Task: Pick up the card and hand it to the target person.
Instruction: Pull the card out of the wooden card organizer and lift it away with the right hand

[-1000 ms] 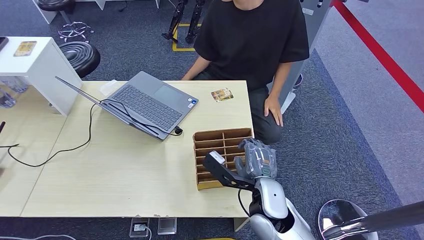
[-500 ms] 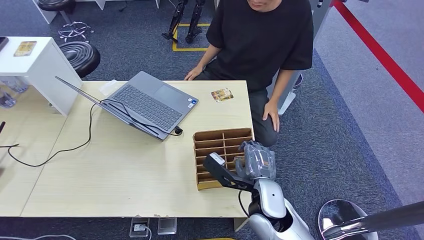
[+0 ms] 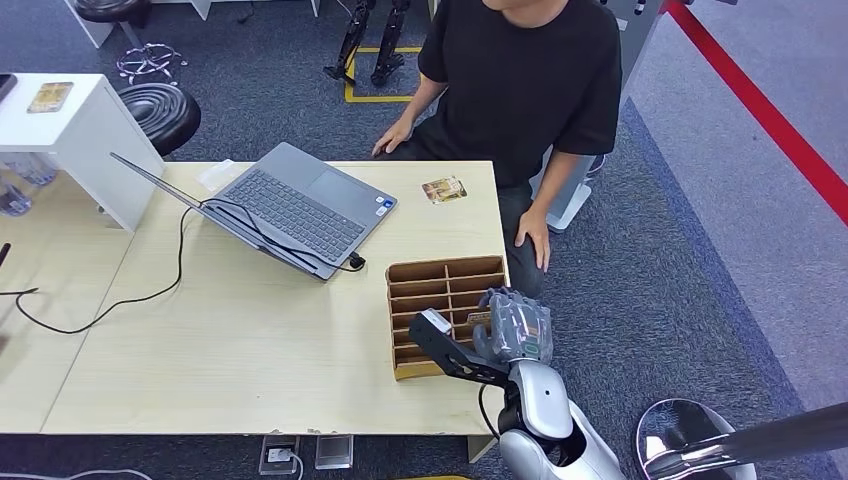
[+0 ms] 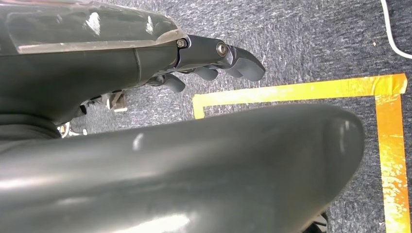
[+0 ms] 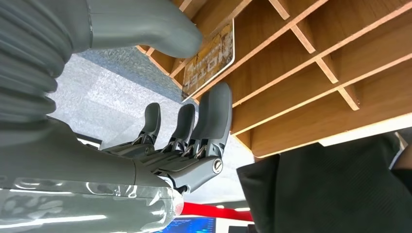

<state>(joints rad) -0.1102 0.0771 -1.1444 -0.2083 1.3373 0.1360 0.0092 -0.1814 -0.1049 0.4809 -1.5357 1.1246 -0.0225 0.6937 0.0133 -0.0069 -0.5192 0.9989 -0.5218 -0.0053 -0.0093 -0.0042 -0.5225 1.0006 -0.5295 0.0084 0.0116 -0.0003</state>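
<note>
My right hand (image 3: 512, 325) sits at the right edge of the wooden organiser (image 3: 440, 290), low and right of centre in the head view, and it has crept slightly down and right over the last second while the person (image 3: 520, 80) at the top of the frame has leaned further right, one hand still at the desk's far edge. In the right wrist view my thumb (image 5: 145, 24) and fingers (image 5: 214, 116) lie on either side of the card (image 5: 210, 60), which stands in a compartment at the organiser's edge, upper centre of that picture. They look close on it, yet I cannot tell whether they actually pinch it. I judge the grasp is just forming, with lift and handover both to come.

My left hand (image 4: 214, 60) hangs over the carpet, fingers loosely curled and apart, holding nothing.

Counting: one organiser, one card in it, a second card (image 3: 444, 189) flat on the desk near the person, a third (image 3: 50, 97) on the white cabinet (image 3: 90, 130) at upper left, one laptop (image 3: 290, 205), one person.
</note>
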